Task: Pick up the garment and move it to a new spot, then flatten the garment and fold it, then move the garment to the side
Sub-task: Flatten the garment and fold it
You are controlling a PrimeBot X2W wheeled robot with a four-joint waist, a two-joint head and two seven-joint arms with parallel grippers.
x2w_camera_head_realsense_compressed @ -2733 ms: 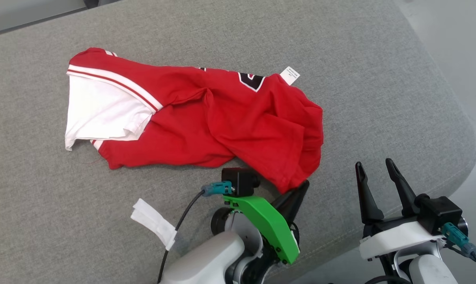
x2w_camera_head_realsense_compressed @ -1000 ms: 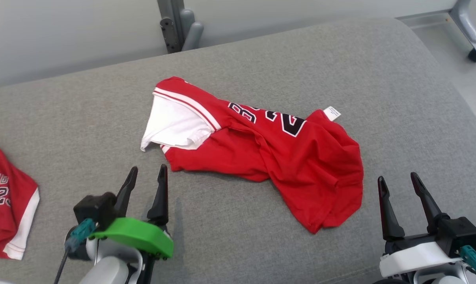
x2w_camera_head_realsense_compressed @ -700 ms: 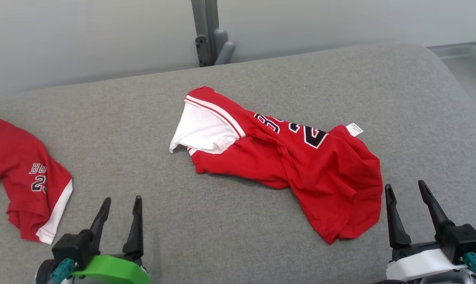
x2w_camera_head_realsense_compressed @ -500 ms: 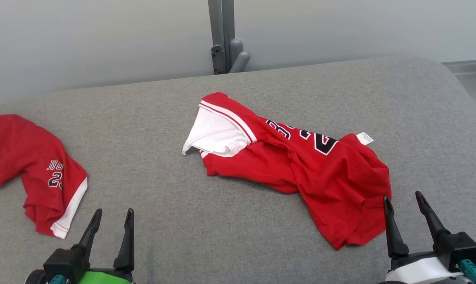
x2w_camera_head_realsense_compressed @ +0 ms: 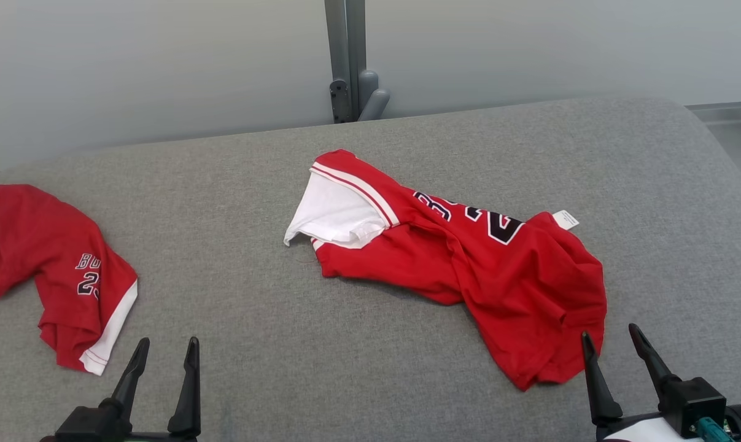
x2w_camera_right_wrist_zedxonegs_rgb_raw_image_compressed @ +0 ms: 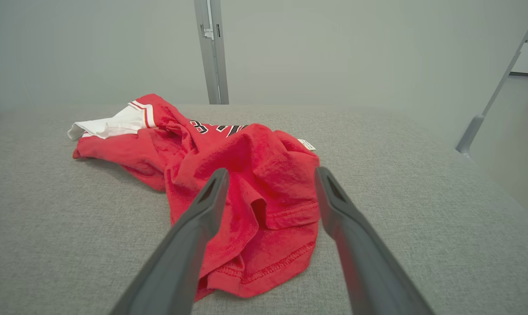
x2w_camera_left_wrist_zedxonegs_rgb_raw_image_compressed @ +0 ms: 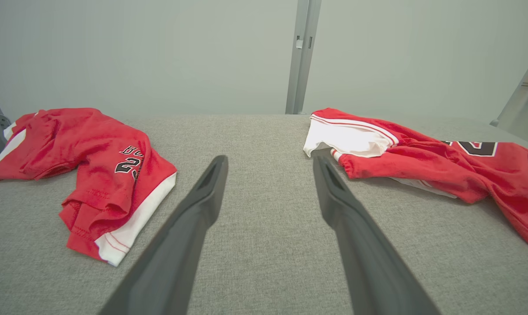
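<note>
The garment, a crumpled red jersey (x2w_camera_head_realsense_compressed: 468, 270) with a white sleeve and black numbers, lies on the grey padded surface (x2w_camera_head_realsense_compressed: 284, 356) right of centre. My left gripper (x2w_camera_head_realsense_compressed: 168, 341) stands open at the lower left, apart from the jersey and with nothing between its fingers. In the left wrist view the left gripper (x2w_camera_left_wrist_zedxonegs_rgb_raw_image_compressed: 269, 156) points at bare padding, with the jersey (x2w_camera_left_wrist_zedxonegs_rgb_raw_image_compressed: 421, 153) off to its right. My right gripper (x2w_camera_head_realsense_compressed: 609, 331) stands open just beside the jersey's near hem. In the right wrist view the jersey (x2w_camera_right_wrist_zedxonegs_rgb_raw_image_compressed: 229, 148) lies ahead of the right gripper's (x2w_camera_right_wrist_zedxonegs_rgb_raw_image_compressed: 271, 170) empty fingers.
A second red jersey (x2w_camera_head_realsense_compressed: 57, 264) lies bunched at the far left of the padding, also in the left wrist view (x2w_camera_left_wrist_zedxonegs_rgb_raw_image_compressed: 93, 153). A grey metal post (x2w_camera_head_realsense_compressed: 345, 55) rises behind the surface against a pale wall. The padding's rounded edge (x2w_camera_head_realsense_compressed: 720, 159) falls away on the right.
The head camera has risen and turned left, bringing the second jersey into view. My left gripper has drawn back from the jersey's near corner to the lower left. The jersey lies still.
</note>
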